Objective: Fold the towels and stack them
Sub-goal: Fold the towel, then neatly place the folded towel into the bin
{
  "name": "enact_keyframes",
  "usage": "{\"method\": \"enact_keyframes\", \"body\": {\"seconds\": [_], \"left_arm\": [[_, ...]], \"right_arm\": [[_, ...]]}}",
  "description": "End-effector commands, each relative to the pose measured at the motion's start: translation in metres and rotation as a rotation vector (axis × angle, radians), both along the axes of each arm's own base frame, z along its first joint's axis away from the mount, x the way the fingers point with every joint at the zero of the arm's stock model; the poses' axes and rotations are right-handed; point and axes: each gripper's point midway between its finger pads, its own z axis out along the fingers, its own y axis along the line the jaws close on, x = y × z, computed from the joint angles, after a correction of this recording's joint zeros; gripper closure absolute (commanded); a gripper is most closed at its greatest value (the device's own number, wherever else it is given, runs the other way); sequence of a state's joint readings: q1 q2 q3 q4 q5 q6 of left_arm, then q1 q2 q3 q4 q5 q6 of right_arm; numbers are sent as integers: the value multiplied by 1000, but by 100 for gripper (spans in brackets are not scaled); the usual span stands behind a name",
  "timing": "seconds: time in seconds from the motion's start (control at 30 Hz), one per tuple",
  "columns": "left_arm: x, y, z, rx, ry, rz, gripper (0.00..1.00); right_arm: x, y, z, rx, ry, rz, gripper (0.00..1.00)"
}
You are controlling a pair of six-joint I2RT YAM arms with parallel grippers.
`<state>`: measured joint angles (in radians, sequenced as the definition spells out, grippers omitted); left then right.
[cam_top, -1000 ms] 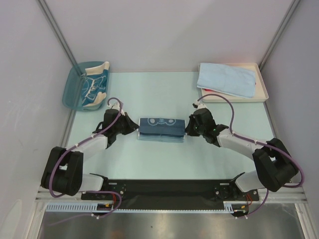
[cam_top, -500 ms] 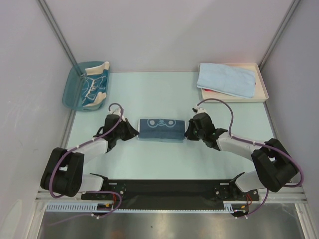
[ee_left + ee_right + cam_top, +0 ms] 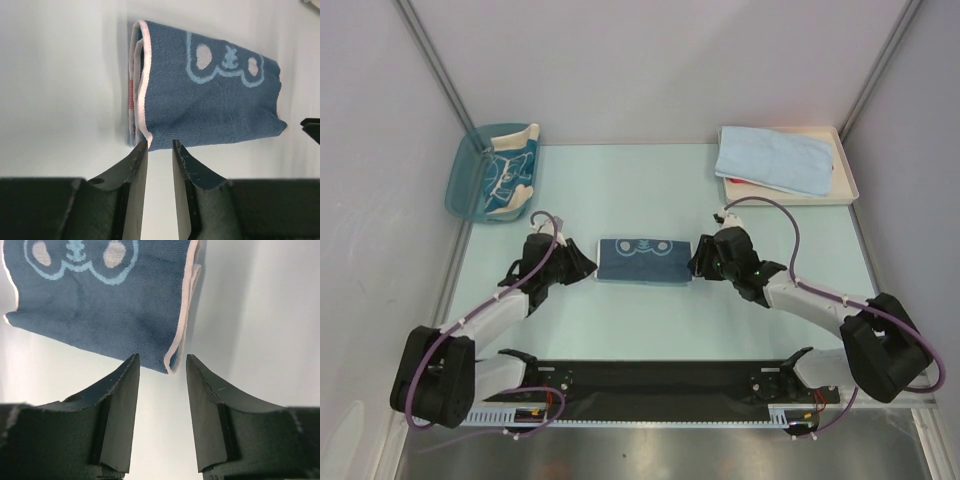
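The dark-blue towel point(image 3: 210, 100) just ahead of the left claw point(image 3: 159, 145) looked like soft, matt cloth with a fine nap and a smoother pale binding along its edge. That claw's fingers point(image 3: 131, 175) were dull black plastic, faintly scratched, like those of the right claw point(image 3: 162, 358). Beneath both, the table point(image 3: 250, 315) was smooth with a slight sheen. Far beyond the left claw, the bin point(image 3: 460, 190) was glossy translucent plastic.
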<state>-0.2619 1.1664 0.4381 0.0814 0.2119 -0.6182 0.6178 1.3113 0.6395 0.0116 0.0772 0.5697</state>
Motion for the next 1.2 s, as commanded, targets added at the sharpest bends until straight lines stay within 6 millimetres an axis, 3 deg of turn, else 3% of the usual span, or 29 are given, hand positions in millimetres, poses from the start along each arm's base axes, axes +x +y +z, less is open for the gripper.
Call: {"method": "enact_keyframes", "body": {"seconds": [0.0, 0.17, 0.2, 0.4, 0.73, 0.93, 1.03, 1.1, 1.17], "left_arm": [[13, -1, 36, 13, -88, -1, 68], [23, -11, 52, -11, -100, -20, 68], [26, -18, 59, -11, -112, -39, 68], [24, -36, 43, 1, -63, -88, 69], [16, -42, 32, 16, -46, -119, 69], [6, -39, 4, 28, 11, -106, 72], [3, -40, -1, 23, 24, -107, 73], [4, -42, 3, 18, 19, -112, 74], [6, -44, 13, 11, 2, -114, 74]], "right_arm": [[13, -2, 10, 1, -24, -45, 54], [39, 1, 6, -10, -3, -73, 51], [41, 1, 4, -15, 5, -76, 46], [53, 14, -21, -3, 74, -56, 42], [26, 27, -62, -59, 153, -44, 42], [15, 22, -81, -101, 192, -74, 43], [15, 17, -92, -146, 215, -89, 51], [21, 18, -91, -165, 197, -103, 60], [13, 13, -100, -235, 224, -95, 65]]}}
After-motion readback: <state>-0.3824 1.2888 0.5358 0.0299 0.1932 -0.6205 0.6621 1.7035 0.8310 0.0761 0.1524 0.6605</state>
